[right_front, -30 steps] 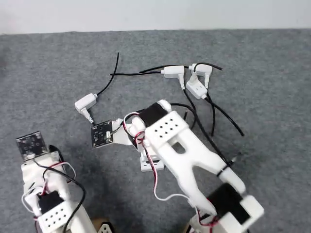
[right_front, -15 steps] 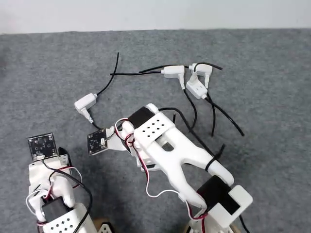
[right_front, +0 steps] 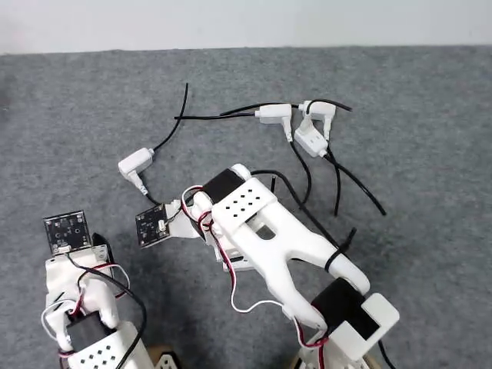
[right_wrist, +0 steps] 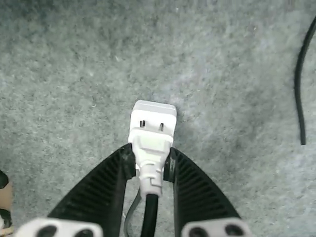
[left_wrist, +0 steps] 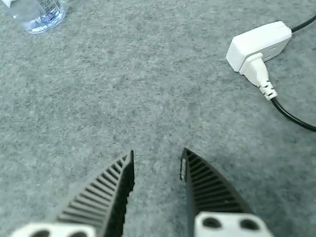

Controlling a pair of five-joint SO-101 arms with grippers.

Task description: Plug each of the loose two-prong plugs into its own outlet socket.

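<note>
Right hand (right_wrist: 149, 158) gripped plug (right_wrist: 149, 145) against outlet socket (right_wrist: 154, 113); seating step judged in hand, needing a straight push. Left hand (left_wrist: 157, 157) stood open.

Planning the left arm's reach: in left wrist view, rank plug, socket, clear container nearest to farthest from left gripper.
From the left gripper:
1. plug, seated in the socket's near face
2. socket, just behind the plug
3. clear container, far off, to the other side
</note>
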